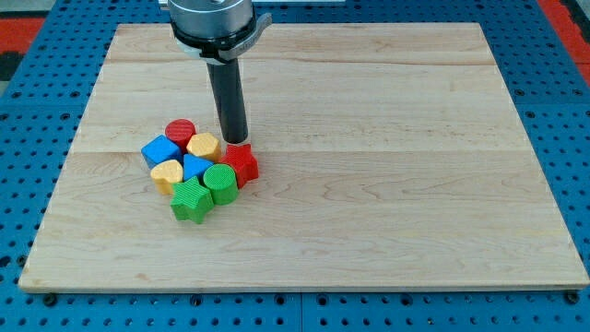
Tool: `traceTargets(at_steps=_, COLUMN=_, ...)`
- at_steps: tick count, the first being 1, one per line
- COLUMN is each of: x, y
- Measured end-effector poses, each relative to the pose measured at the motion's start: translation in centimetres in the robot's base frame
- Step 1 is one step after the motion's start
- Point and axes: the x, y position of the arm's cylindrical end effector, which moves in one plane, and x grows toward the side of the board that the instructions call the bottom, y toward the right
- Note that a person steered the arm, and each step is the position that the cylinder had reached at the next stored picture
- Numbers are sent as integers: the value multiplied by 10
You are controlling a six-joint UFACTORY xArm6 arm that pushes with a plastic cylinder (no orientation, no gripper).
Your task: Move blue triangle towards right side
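Note:
The blue triangle (196,167) sits in the middle of a tight cluster of blocks at the board's left centre. Around it are a red cylinder (180,131), a yellow hexagon (203,145), a blue cube (159,150), a yellow heart-like block (167,174), a green cylinder (220,182), a green star-like block (191,200) and a red star (241,162). My tip (233,140) stands just above the red star and to the right of the yellow hexagon, up and to the right of the blue triangle.
The wooden board (369,184) lies on a blue perforated table (572,138). The arm's grey mount (214,23) hangs over the board's top edge.

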Motion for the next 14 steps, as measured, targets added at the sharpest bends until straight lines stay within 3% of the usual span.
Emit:
traceTargets(at_steps=3, x=2, y=2)
traceTargets(at_steps=4, x=-22, y=2)
traceTargets(at_steps=8, x=-45, y=-1)
traceTargets(at_steps=9, x=-39, y=25)
traceTargets(at_steps=11, x=-15, y=72)
traceTargets(at_steps=12, x=50, y=119)
traceTargets(at_steps=13, x=95, y=119)
traceTargets(at_steps=14, x=102, y=79)
